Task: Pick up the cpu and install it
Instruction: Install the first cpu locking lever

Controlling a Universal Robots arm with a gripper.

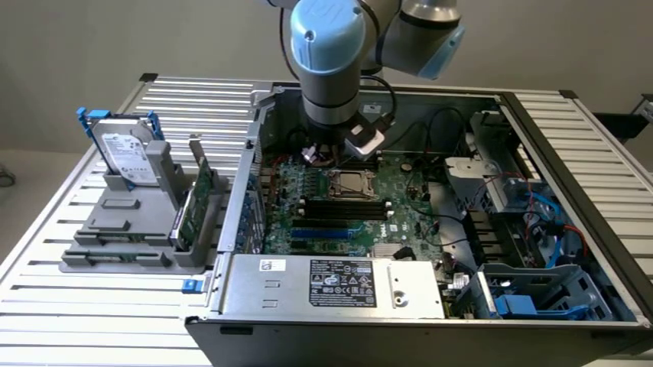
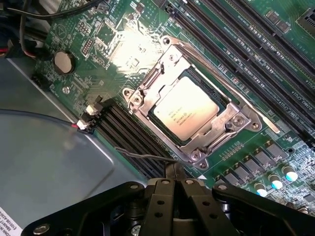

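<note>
Inside the open grey computer case [image 1: 408, 340], the small square silvery-topped cpu [image 2: 186, 109] lies flat in the metal socket frame [image 2: 143, 96], top up, edges parallel to it (square, no long axis). The black gripper [image 2: 174, 183] hovers just to the exterior view's left, fingers together, empty.

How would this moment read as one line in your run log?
cpu: sitting in motherboard socket | gripper: shut, empty, apart from cpu
</note>
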